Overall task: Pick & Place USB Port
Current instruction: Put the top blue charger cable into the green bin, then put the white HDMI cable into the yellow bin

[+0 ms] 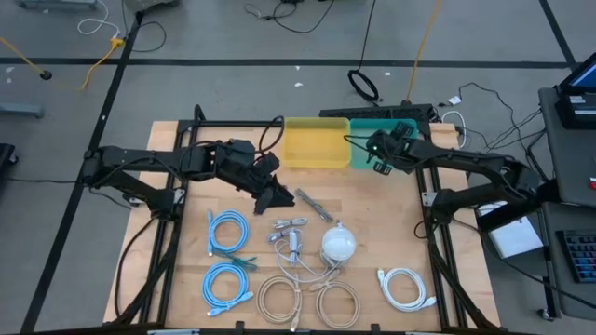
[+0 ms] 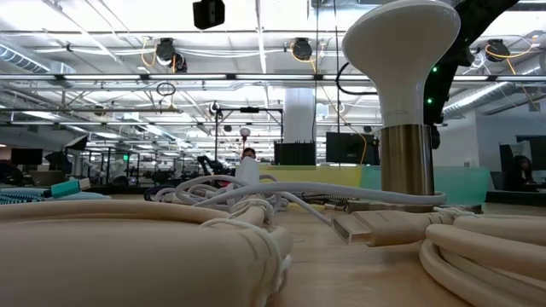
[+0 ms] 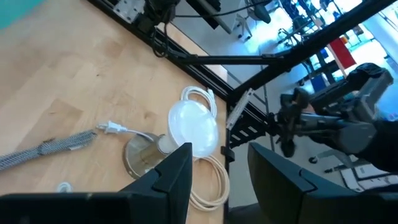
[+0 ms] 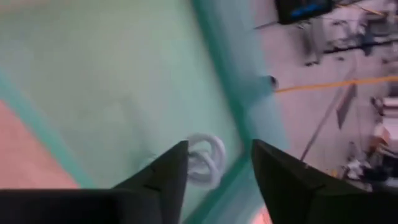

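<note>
White coiled cable [image 4: 205,159] lies in the teal bin [image 4: 112,93] just below the right claw [image 4: 214,163], fingers apart, which we judge a delivery; left claw [image 3: 217,171], also apart, hovers near the lamp [image 3: 193,127].

One camera looks straight down on the whole light wooden table [image 1: 372,242] and both arms. A second sits at table-top height, very close to coiled cream cables [image 2: 128,243], facing level into the room. The white dome-shaped lamp on a metal base [image 1: 338,244] appears in the overhead, low [image 2: 407,77] and left wrist [image 3: 193,127] pictures. The right wrist camera looks closely down into the green plastic bin [image 4: 112,93], also seen from overhead [image 1: 363,158].
</note>
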You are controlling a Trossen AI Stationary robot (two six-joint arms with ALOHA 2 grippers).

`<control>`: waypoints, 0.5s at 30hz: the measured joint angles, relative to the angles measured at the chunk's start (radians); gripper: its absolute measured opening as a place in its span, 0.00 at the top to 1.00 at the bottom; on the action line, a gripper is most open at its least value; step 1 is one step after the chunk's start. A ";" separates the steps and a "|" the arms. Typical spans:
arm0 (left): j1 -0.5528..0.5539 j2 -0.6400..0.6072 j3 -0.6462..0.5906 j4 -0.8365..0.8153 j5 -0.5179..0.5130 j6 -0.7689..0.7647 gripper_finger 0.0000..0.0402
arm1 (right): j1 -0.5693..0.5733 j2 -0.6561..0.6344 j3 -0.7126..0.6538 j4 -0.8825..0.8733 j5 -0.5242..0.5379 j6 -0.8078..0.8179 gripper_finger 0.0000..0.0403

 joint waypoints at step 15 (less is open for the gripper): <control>0.005 0.000 0.000 -0.001 -0.007 0.082 0.61 | 0.247 -0.253 0.328 -0.031 -0.145 0.345 0.43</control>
